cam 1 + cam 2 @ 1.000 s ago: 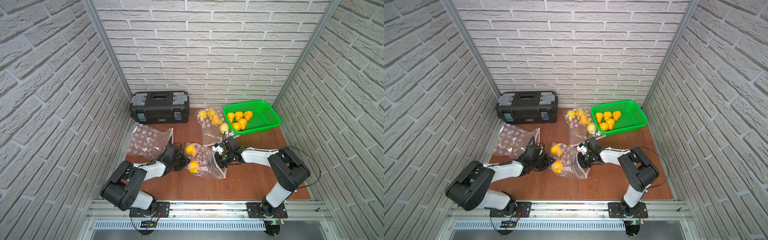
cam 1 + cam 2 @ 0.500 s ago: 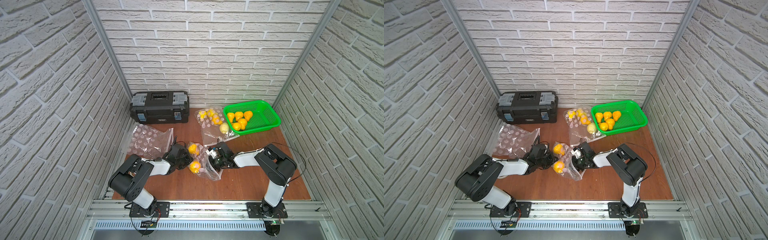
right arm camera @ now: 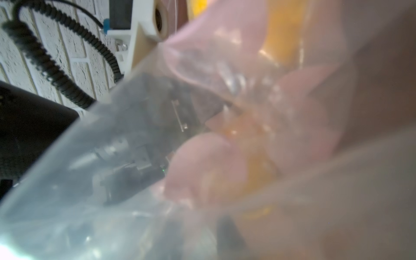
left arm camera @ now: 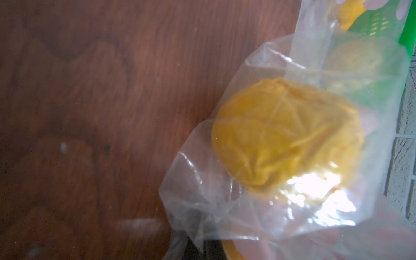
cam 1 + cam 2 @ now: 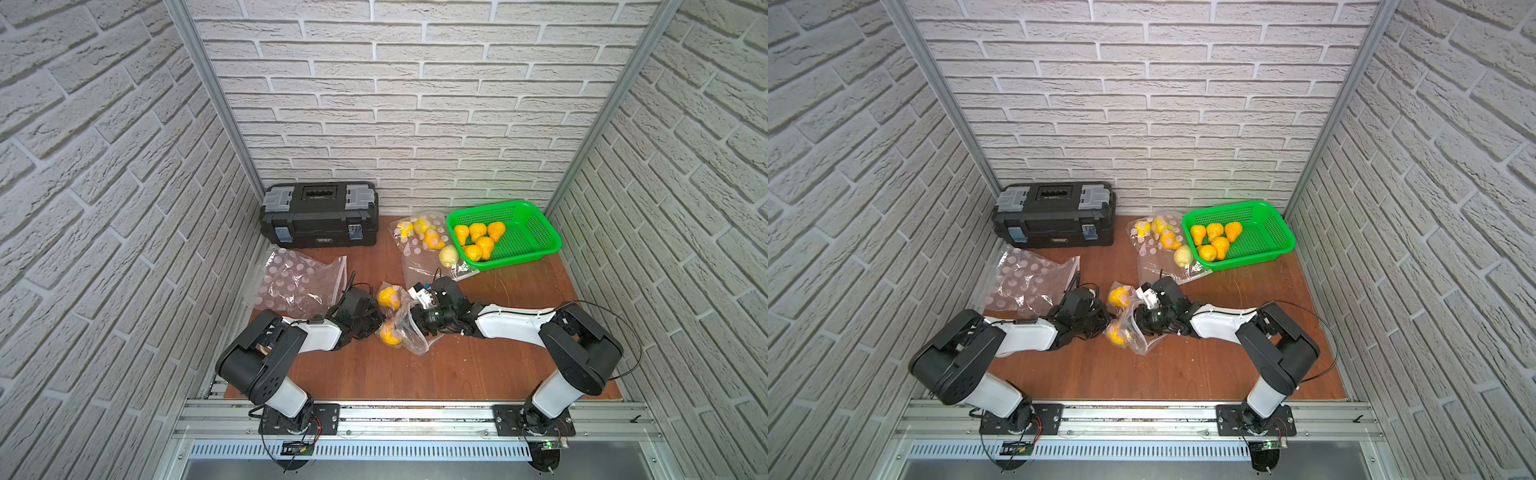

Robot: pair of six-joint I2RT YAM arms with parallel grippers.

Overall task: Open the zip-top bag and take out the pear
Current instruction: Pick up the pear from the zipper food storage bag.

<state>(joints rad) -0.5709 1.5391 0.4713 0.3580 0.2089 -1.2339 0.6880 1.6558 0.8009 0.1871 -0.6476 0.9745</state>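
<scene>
A clear zip-top bag (image 5: 402, 332) (image 5: 1136, 332) with pink dots lies bunched at mid-table between both arms. Two yellow pears are inside it, one nearer the back (image 5: 388, 297) (image 5: 1119, 297) and one nearer the front (image 5: 390, 333) (image 5: 1116, 333). My left gripper (image 5: 374, 322) (image 5: 1104, 322) is shut on the bag's left edge; in the left wrist view the film (image 4: 202, 202) gathers into the gripper (image 4: 193, 247) with a pear (image 4: 286, 135) behind it. My right gripper (image 5: 417, 320) (image 5: 1140, 320) presses into the bag's right side. In the right wrist view, film (image 3: 202, 112) blurs the fingers.
A black toolbox (image 5: 319, 214) stands at the back left. A green basket (image 5: 552, 237) with several pears sits at the back right, and a second bag of pears (image 5: 428, 245) lies beside it. An empty dotted bag (image 5: 297, 280) lies left of the arms.
Both grippers have drawn closer together and the bag has bunched up between them. The left gripper has shut fully on the film. The right arm has shifted left.
</scene>
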